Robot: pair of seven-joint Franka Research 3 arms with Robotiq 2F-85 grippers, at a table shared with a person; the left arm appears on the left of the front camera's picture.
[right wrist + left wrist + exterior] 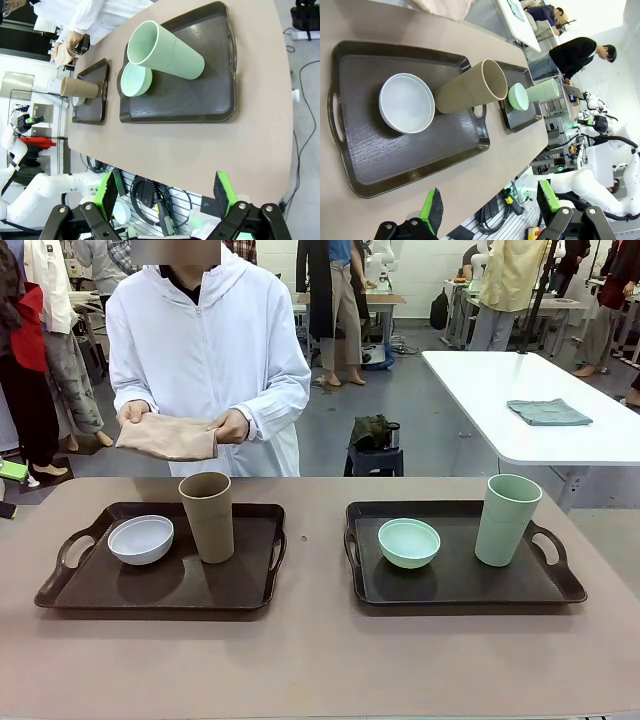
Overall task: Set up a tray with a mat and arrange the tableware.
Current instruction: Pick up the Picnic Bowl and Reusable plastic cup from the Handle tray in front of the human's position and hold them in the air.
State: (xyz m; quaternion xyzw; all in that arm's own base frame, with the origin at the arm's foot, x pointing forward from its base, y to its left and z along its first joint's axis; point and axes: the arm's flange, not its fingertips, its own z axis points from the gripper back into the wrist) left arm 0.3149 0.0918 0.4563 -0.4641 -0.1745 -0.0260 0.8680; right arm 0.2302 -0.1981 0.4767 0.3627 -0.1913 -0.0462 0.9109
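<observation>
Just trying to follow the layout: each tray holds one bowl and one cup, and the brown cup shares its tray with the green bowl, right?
Not quite: the tan-brown cup shares its tray with the white bowl; the mint green bowl sits with the mint green cup. The front view shows it. One bowl and one cup per tray is right.

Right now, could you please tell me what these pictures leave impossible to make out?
Front view: the folded mat, partly covered by the person's hands.
Right wrist view: the white bowl, mostly behind the tan cup.
Left wrist view: the mint cup's base, behind the mint bowl.
Front view: both cups' insides, hidden by their own walls.
</observation>
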